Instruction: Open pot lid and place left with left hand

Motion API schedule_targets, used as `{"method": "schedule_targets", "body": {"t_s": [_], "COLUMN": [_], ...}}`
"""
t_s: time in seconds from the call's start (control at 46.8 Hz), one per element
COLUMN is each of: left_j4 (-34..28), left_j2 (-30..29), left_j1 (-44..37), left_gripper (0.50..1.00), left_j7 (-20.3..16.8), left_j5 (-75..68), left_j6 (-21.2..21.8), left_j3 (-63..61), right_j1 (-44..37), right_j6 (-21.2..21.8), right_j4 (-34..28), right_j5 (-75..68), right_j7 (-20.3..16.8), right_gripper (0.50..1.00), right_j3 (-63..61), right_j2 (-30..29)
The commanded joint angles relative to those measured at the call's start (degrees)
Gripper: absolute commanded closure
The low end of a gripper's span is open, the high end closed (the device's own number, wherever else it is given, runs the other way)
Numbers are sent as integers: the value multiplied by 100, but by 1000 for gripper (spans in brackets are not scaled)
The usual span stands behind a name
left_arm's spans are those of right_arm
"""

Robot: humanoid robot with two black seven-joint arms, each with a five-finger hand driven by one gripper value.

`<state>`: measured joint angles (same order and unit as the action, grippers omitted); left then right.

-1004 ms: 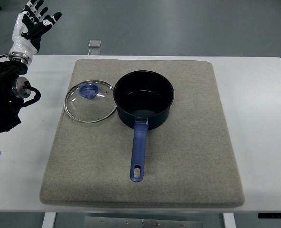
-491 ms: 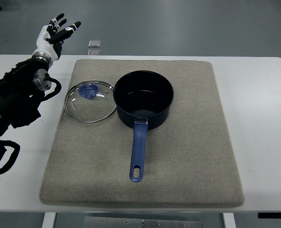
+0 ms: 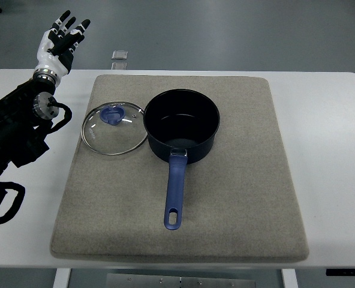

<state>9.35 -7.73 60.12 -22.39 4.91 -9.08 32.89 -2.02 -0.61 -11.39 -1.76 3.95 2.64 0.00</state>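
Note:
A dark blue pot (image 3: 181,126) with a blue handle (image 3: 175,192) stands uncovered in the middle of a grey mat (image 3: 237,198). Its glass lid (image 3: 114,128), with a blue knob (image 3: 113,115), lies flat on the mat just left of the pot, its rim touching the pot's side. My left hand (image 3: 60,39) is raised beyond the table's far left corner, well away from the lid, fingers spread and holding nothing. Its black arm runs down the left edge. The right arm does not show.
The mat lies on a white table (image 3: 333,132). A small grey square object (image 3: 120,55) sits on the floor beyond the table's far edge. Black cables (image 3: 3,201) loop by the left arm.
My left hand swung right and then back a little to the left and ended slightly lower, staying open. The lid and pot have not moved.

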Motion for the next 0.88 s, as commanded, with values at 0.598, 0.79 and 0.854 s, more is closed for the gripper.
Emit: {"method": "schedule_targets", "body": {"t_s": [0.598, 0.79, 0.854], "left_j4": [-21, -47, -47], "left_j2": [70, 61, 53], "left_j1": [52, 96, 96], "left_gripper": [589, 589, 589], "left_j7": [24, 24, 15], "left_j5": [133, 133, 133], "left_j6": [222, 222, 222], "left_j3": [156, 130, 130], "right_j1": [0, 0, 0], "right_j6": [0, 0, 0], "right_j4": [5, -4, -4], "right_j5": [0, 0, -18], "right_j7": [1, -8, 1], "right_gripper": [583, 583, 583], "right_j3": [0, -27, -44], "right_j2": [0, 0, 0]}}
